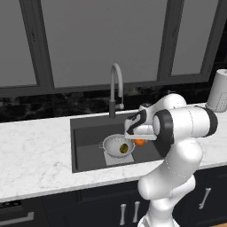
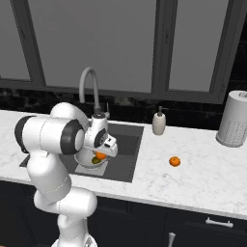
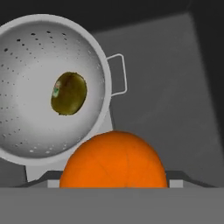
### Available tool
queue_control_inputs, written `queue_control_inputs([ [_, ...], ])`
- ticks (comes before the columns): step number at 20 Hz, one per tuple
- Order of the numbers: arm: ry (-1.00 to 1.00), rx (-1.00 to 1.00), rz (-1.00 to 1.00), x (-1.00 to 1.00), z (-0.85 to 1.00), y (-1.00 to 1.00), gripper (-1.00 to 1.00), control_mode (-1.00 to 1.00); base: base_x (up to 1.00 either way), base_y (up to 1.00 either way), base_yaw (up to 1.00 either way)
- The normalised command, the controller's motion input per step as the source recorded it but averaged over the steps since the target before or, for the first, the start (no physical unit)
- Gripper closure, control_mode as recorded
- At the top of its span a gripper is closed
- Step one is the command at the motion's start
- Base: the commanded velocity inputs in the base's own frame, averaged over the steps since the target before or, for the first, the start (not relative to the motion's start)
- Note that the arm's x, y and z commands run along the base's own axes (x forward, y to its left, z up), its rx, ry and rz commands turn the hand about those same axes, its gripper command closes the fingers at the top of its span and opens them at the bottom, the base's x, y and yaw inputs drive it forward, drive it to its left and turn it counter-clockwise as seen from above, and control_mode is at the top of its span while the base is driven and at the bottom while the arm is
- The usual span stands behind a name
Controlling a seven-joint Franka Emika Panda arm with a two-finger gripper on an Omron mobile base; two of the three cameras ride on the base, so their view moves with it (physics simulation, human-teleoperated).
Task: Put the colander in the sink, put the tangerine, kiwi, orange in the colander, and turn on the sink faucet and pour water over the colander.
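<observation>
Orange fruit (image 3: pixel 113 159) clamped in gripper (image 1: pixel 138 141), hanging over sink (image 1: pixel 84 133) beside colander (image 3: pixel 48 83) holding kiwi (image 3: pixel 68 93). Fruit-loading step; next: shift over bowl, release.

Colander (image 3: pixel 39 83) mouth open; kiwi (image 3: pixel 68 93) inside; faucet (image 1: pixel 116 86) behind.

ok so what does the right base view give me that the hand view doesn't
Right base view: the faucet, soap bottle, grey perforated cylinder and a second orange fruit on the counter. Hand view: a clear look at the kiwi in the colander and its loop handle. Both: colander, sink, carried orange fruit.
</observation>
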Motion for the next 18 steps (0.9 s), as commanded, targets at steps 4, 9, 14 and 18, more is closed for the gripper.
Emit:
queue_control_inputs([
  [4, 0.00, 0.00, 0.00, 0.25, -0.38, 0.33, 1.00, -1.00, 0.00, 0.00, 0.00],
  [9, 0.00, 0.00, 0.00, 0.29, -0.27, 0.20, 1.00, -1.00, 0.00, 0.00, 0.00],
  [14, 0.00, 0.00, 0.00, 0.36, -0.20, 0.05, 1.00, -1.00, 0.00, 0.00, 0.00],
  [18, 0.00, 0.00, 0.00, 0.36, -0.22, 0.18, 1.00, -1.00, 0.00, 0.00, 0.00],
])
